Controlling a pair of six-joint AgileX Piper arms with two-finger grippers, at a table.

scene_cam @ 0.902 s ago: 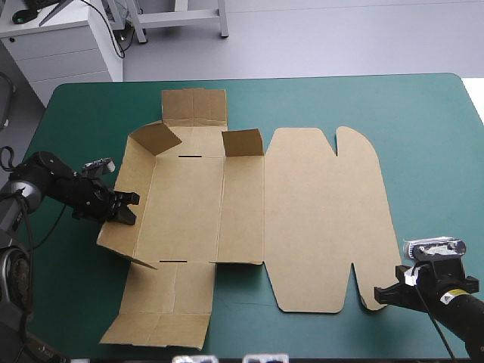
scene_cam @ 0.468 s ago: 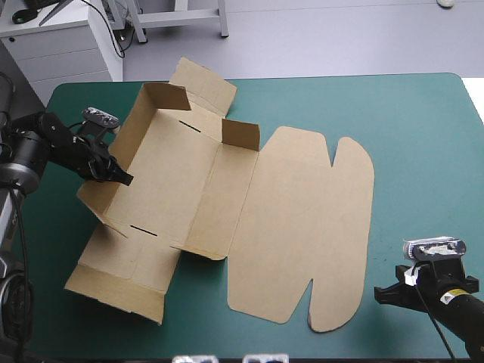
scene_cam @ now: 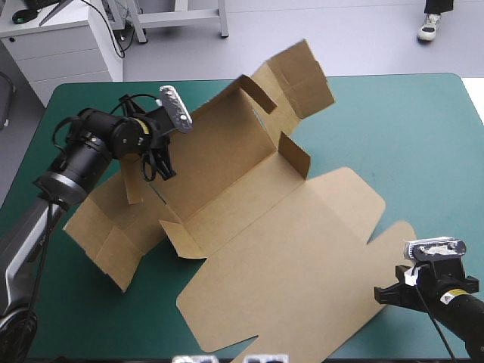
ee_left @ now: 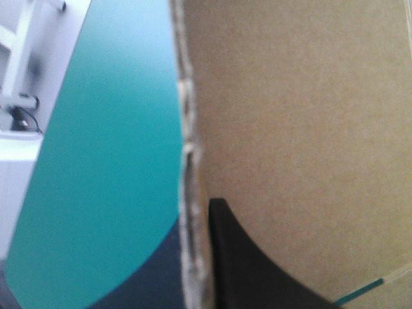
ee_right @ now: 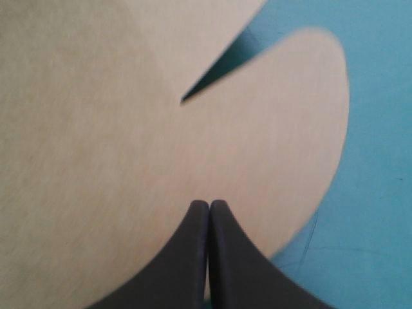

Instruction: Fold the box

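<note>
A pale grey floor [scene_cam: 363, 38], evenly lit, lies beyond the table [scene_cam: 423, 151] with its teal-green cover. At 10 o'clock stands a white drawer cabinet [scene_cam: 68, 53] with black cables [scene_cam: 53, 9] on top; at 12 o'clock, the legs of a white metal frame [scene_cam: 181, 15]

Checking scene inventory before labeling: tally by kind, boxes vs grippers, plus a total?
Brown box: 1
Grippers: 2 (left gripper, right gripper)
Total: 3
</note>
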